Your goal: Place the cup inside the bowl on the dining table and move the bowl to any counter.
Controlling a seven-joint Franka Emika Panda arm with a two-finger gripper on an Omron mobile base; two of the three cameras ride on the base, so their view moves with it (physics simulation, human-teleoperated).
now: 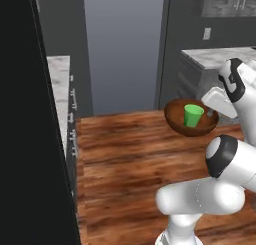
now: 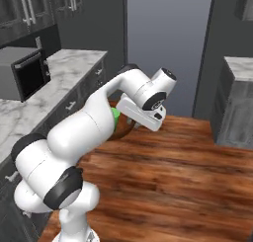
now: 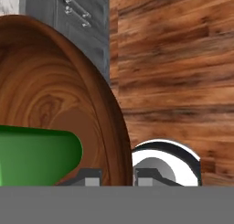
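In the left base view we see the bowl (image 1: 191, 118) held up in the air above the wooden floor (image 1: 130, 164), with the cup (image 1: 192, 115) standing upright inside it. The hand (image 1: 212, 110) meets the bowl at its right rim. Behind it a bench (image 1: 217, 56) with marble top stands on grey cabinets, and an outlet (image 1: 206, 33) is on the dark wall above.

In the hand view we see what the base views do not give: the two fingertips (image 3: 90, 176) stand on both sides of the bowl's rim (image 3: 116, 141), one inside and one outside, so the hand pinches the rim. The cup (image 3: 39, 157) lies close beside the inner fingertip.

In the right base view the arm covers most of the bowl (image 2: 126, 131); a small green part of the cup (image 2: 115, 118) is visible. A microwave (image 2: 24, 73) stands on the long bench (image 2: 29, 105) at the left.
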